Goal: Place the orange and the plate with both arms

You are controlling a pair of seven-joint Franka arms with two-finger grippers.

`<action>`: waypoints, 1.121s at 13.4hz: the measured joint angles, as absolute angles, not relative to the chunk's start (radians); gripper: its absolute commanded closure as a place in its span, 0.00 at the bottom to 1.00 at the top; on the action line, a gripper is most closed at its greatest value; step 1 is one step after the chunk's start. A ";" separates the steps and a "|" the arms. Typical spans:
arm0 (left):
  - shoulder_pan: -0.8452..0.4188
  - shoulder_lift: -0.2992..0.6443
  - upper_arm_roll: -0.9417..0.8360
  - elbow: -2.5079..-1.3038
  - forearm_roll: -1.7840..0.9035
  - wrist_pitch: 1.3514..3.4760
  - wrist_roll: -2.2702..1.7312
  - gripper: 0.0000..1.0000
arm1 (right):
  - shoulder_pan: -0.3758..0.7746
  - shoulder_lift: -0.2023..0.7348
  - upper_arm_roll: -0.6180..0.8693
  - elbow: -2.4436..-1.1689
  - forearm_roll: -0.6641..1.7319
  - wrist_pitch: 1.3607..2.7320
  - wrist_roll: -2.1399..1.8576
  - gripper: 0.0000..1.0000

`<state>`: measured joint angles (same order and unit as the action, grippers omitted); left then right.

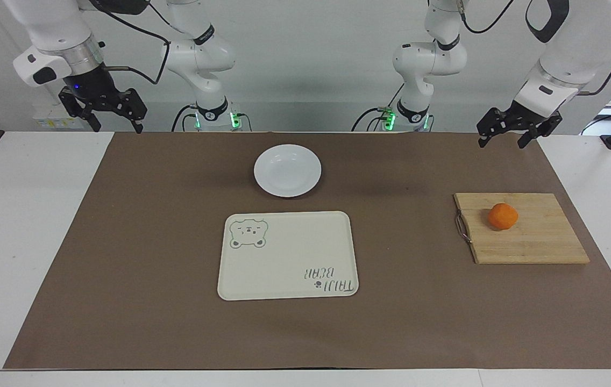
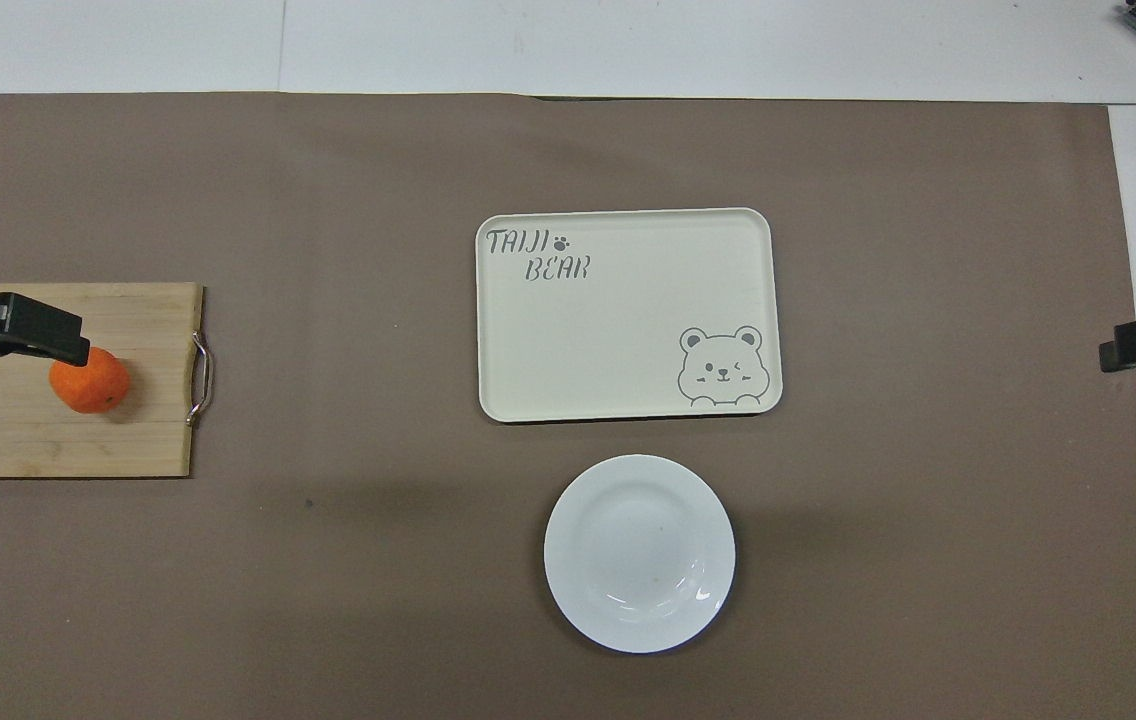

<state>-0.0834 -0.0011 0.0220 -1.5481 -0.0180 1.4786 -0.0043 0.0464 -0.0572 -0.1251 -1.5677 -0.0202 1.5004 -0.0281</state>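
Observation:
The orange [image 1: 503, 216] sits on a wooden cutting board [image 1: 531, 242] toward the left arm's end of the table; it also shows in the overhead view [image 2: 89, 381]. The white plate [image 1: 287, 170] lies empty on the brown mat at the middle, nearer to the robots than the tray; it also shows in the overhead view [image 2: 639, 552]. My left gripper [image 1: 503, 141] hangs open and empty in the air above the mat's edge, apart from the orange. My right gripper [image 1: 115, 124] hangs open and empty above the mat's edge at the right arm's end.
A cream rectangular tray [image 1: 289, 258] with a bear drawing lies empty at the middle of the brown mat [image 1: 149, 242], farther from the robots than the plate. The cutting board has a metal handle [image 1: 462, 228] on its side toward the tray.

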 measured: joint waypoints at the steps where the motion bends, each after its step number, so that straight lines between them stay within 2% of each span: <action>1: -0.083 -0.003 0.022 -1.548 -0.018 1.479 -0.007 0.00 | 0.046 -0.057 -0.125 -1.568 -0.020 1.500 -0.028 0.00; 15: -0.083 -0.010 0.022 -1.548 -0.018 1.483 0.006 0.00 | 0.046 -0.057 -0.125 -1.568 -0.020 1.500 -0.028 0.00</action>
<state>-0.0834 -0.0098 0.0219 -1.5480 -0.0180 1.4833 0.0065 0.0464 -0.0572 -0.1251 -1.5677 -0.0202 1.5004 -0.0281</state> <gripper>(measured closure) 0.000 0.000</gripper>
